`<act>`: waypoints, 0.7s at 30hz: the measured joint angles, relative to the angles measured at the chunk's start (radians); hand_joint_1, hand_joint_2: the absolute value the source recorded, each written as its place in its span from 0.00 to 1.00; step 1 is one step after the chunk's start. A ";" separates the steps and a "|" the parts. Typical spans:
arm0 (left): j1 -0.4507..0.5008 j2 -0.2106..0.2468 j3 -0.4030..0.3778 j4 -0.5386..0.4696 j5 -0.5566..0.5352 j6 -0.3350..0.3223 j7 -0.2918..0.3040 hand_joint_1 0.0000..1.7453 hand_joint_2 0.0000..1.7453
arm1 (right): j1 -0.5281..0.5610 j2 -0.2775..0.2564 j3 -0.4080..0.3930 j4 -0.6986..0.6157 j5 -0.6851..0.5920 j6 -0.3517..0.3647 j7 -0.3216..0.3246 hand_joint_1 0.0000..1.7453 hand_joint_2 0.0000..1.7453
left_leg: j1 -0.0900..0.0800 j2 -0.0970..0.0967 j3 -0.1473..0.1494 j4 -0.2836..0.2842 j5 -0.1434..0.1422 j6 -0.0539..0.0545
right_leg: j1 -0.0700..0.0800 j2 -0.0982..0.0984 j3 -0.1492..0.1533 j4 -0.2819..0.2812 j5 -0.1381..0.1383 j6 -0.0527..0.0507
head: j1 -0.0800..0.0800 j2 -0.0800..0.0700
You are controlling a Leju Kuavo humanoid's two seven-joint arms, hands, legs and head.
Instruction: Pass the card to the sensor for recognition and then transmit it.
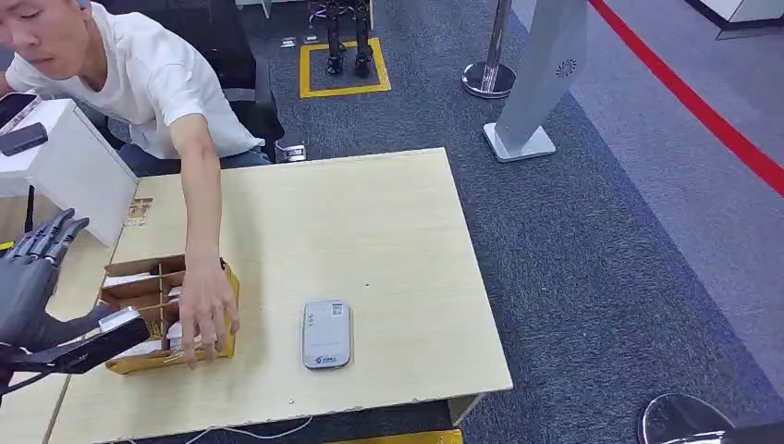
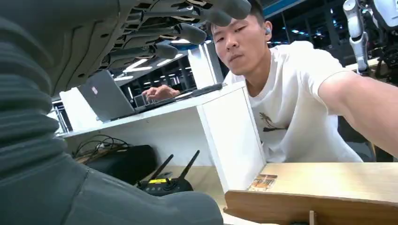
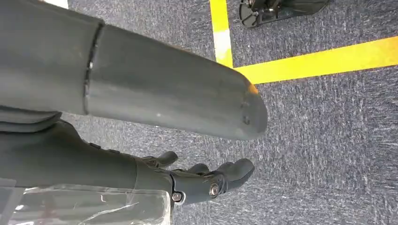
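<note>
A cardboard box (image 1: 139, 268) with dividers stands at the table's near left and holds white cards (image 1: 131, 279). A person's hand (image 1: 208, 319) reaches into its right side. My left hand (image 1: 37, 282) hovers just left of the box with its fingers (image 2: 187, 33) spread and raised. Its thumb (image 1: 92, 344) stretches toward the box front, with nothing held. The grey-white sensor (image 1: 326, 334) lies flat on the table, right of the box. My right hand (image 3: 202, 180) hangs over the carpet, fingers loosely apart and holding nothing.
The person (image 1: 139, 83) leans over the table's far left corner. A white cabinet (image 1: 65, 166) with a laptop (image 2: 105, 96) on it stands beside the table (image 1: 370, 231). A stanchion base (image 1: 488, 79) and a grey pedestal (image 1: 541, 83) stand on the carpet beyond.
</note>
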 joint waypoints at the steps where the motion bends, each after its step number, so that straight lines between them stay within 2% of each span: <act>1: 0.000 0.001 0.000 0.000 0.000 0.000 0.000 0.00 1.00 | 0.000 0.000 0.000 0.000 0.000 0.000 0.000 0.00 0.00 | 0.000 0.000 0.000 0.000 0.000 0.000 | 0.000 0.000 0.000 0.000 0.000 0.000 | 0.000 0.000; 21: 0.036 -0.015 -0.036 -0.003 -0.029 0.018 -0.011 0.00 1.00 | 0.000 0.000 -0.001 0.000 0.000 0.000 0.000 0.00 0.00 | 0.000 0.000 0.000 0.000 0.000 0.000 | 0.000 0.000 0.000 0.000 0.000 0.000 | 0.000 0.000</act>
